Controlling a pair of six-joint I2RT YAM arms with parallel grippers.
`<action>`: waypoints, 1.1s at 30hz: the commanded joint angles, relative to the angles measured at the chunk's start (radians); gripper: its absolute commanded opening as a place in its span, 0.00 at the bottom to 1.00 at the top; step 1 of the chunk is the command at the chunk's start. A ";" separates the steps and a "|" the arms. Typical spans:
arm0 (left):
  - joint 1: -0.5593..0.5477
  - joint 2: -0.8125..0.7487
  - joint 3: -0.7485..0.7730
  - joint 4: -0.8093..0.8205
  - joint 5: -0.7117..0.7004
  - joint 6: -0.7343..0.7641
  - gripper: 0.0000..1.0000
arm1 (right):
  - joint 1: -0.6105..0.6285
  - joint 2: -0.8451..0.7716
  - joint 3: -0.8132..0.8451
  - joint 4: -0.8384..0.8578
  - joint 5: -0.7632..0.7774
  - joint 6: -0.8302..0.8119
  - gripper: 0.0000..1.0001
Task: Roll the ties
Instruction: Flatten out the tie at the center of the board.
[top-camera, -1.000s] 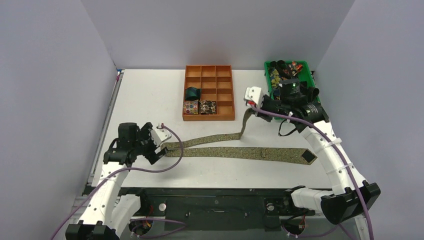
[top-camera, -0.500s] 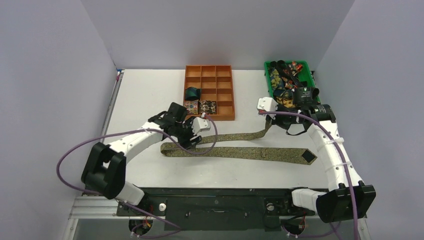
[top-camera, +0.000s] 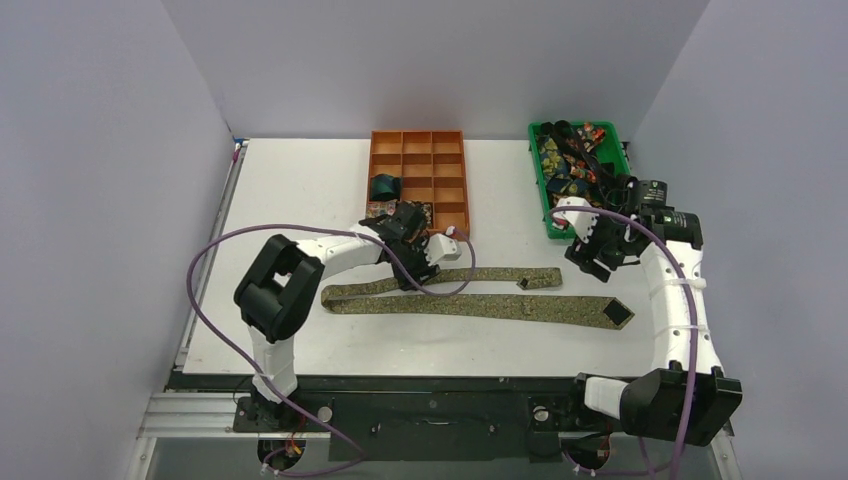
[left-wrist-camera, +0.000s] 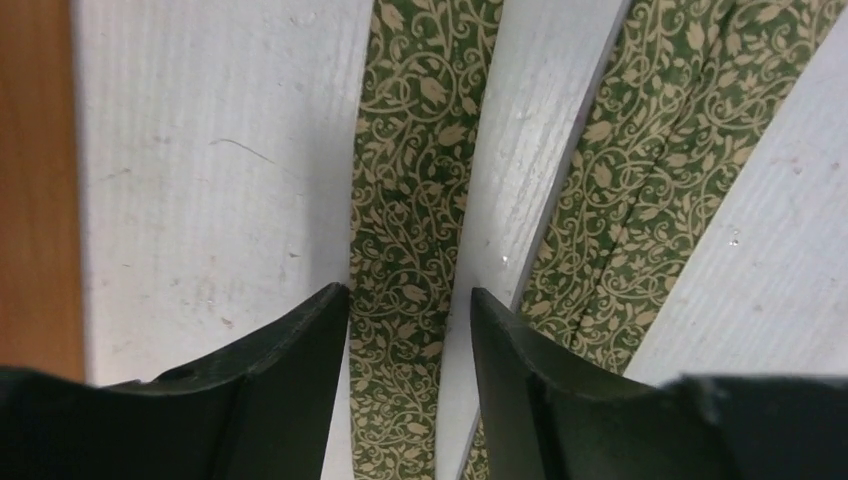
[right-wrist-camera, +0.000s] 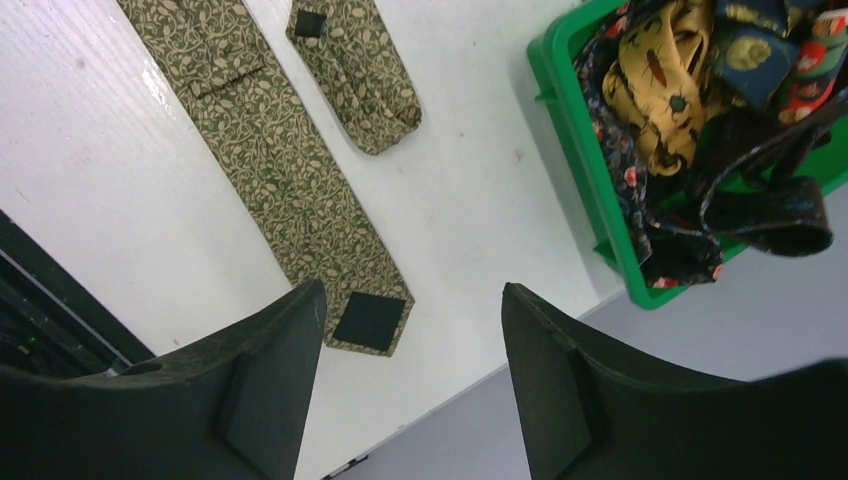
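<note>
Looking down on the white counter (top-camera: 290, 200), I see the olive-gold tie (top-camera: 520, 305) lying flat across its middle. It is folded at the nine o'clock end, so both strips run toward three o'clock, the narrow one on the twelve o'clock side. The green bin (top-camera: 540, 185) at two o'clock holds a heap of loose ties (top-camera: 572, 155). The orange tray (top-camera: 372, 170) sits at twelve o'clock. My left pincer (left-wrist-camera: 410, 300) is low over the narrow strip near the tray, half open, a finger at each edge of the flat cloth and nothing pinched. My right pincer (right-wrist-camera: 412, 290) hangs beside the bin at three o'clock, spread wide and empty. A teal coil (top-camera: 384, 186) and a floral coil (top-camera: 378, 209) sit in the tray's nine o'clock column.
</note>
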 joint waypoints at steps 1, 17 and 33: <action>0.003 0.034 0.031 -0.064 -0.068 0.040 0.42 | -0.033 -0.007 0.065 -0.063 0.016 0.055 0.61; 0.312 -0.514 -0.265 -0.402 0.062 0.454 0.00 | -0.032 0.070 0.058 -0.196 0.047 0.239 0.49; 0.551 -0.642 -0.308 -0.249 0.227 0.273 0.74 | 0.605 0.121 -0.022 0.327 0.111 0.839 0.42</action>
